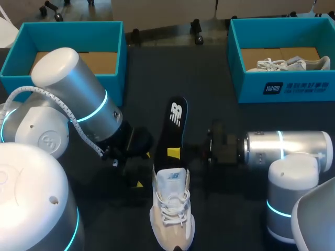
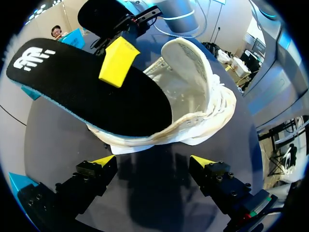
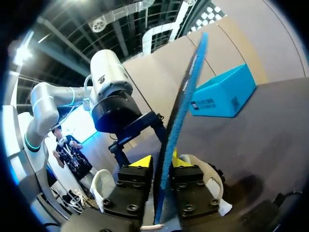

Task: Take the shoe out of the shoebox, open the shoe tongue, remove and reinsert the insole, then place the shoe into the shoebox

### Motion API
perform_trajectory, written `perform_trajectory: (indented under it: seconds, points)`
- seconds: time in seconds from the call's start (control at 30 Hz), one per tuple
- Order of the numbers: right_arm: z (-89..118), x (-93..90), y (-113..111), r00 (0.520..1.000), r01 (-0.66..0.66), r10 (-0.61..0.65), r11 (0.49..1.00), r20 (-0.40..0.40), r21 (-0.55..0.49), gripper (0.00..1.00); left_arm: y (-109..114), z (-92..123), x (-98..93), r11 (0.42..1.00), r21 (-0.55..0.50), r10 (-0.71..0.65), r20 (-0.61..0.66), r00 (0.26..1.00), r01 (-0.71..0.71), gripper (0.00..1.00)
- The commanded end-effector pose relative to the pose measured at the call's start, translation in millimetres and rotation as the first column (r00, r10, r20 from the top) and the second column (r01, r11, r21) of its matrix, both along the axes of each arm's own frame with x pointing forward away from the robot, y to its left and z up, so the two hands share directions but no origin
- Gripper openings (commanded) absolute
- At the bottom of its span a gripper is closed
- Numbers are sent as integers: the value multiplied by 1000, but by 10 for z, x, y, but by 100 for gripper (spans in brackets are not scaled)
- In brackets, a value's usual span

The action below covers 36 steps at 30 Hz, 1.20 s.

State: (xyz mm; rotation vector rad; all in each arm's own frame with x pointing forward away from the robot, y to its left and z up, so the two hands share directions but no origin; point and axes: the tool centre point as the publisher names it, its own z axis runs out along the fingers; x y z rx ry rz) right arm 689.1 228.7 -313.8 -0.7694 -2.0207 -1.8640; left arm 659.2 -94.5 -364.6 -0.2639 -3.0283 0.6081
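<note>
Head view: even, soft overhead light. Dark tabletop [image 1: 209,99] swallowed most shadow; white shoe [image 1: 171,209] read bright, near washed. Cyan rings glowed on left arm [image 1: 78,94] and right arm [image 1: 293,149], sheen along silver casings. Left wrist view: soft shadow lay under shoe, ahead of left pincer [image 2: 153,161]. Right wrist view: lit from above; right pincer [image 3: 160,161] fell dark around insole [image 3: 186,92].

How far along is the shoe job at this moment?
Done: shoe out on the table, spread open. In hand: right hand grips the insole, its end at the shoe's opening; coming out or going in, unclear. Left hand open beside the shoe. Remaining: seat insole, box shoe.
</note>
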Motion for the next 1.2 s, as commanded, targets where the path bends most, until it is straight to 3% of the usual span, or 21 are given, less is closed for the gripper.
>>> perform_trajectory:
  seconds: [0.03, 0.4, 0.83, 1.2]
  points:
    - [-17, 17, 21, 1000, 7, -7, 1000, 3, 14, 0, 7, -5, -10, 1000, -2, 1, 2, 1000, -1, 100]
    - [-104, -2, -6, 997, -29, 29, 1000, -69, 5, 0, 7, -5, -10, 1000, -2, 1, 2, 1000, -1, 100]
    - [-317, -174, 64, 990, -55, 52, 998, -131, -24, 0, 7, -5, -10, 1000, -2, 1, 2, 1000, -1, 100]
    - [-337, -327, 127, 980, -56, 44, 997, -196, -59, 0, 7, -5, -10, 1000, -2, 1, 2, 1000, -1, 100]
